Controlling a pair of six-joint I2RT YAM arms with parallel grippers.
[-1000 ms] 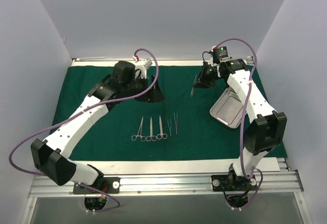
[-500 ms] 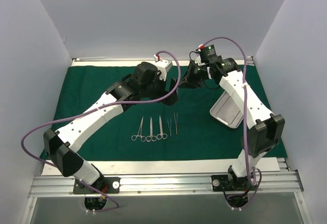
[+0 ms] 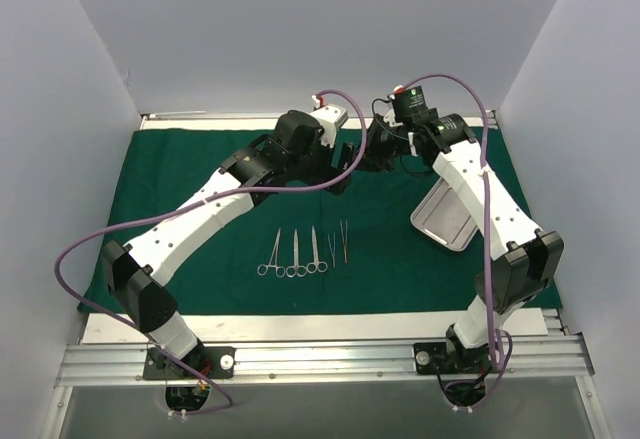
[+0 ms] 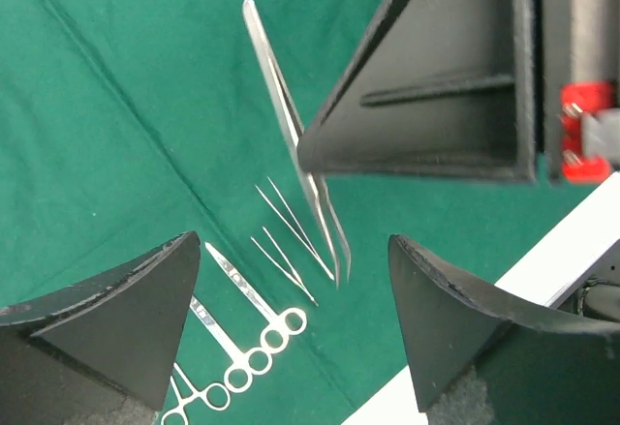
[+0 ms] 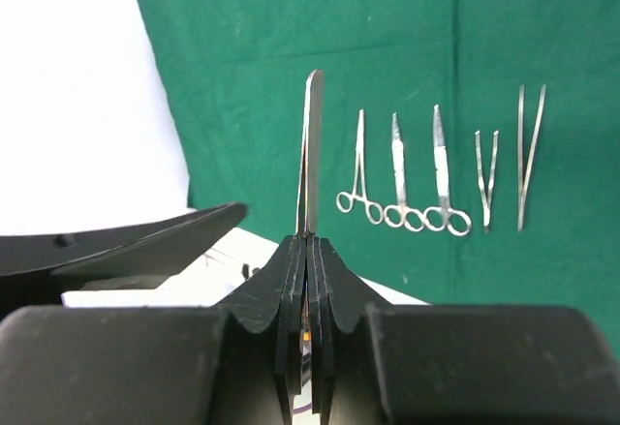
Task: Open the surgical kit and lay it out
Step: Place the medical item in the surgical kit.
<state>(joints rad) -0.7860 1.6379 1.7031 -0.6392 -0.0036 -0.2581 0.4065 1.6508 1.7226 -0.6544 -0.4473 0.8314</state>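
The dark green drape [image 3: 200, 159] lies spread flat. On it, three ring-handled instruments [image 3: 296, 254] and two thin tweezers [image 3: 338, 242] lie in a row. The steel tray [image 3: 445, 214] sits at the right. My right gripper [image 5: 307, 246] is shut on long silver forceps [image 5: 310, 144], held in the air above the drape. My left gripper [image 4: 291, 318] is open just beside them. In the left wrist view the forceps [image 4: 291, 125] hang between its spread fingers [image 4: 126, 309], with the right gripper's finger [image 4: 436, 86] above. The two grippers meet at the back centre [image 3: 358, 162].
A white strip of table [image 3: 300, 327] runs along the drape's front edge, then the aluminium rail [image 3: 320, 364]. White walls close in on three sides. Purple cables [image 3: 60, 269] loop beside both arms.
The left arm has swung right and the right gripper has carried the forceps left, so the two grippers now meet at the back centre. The laid-out instruments have not moved.
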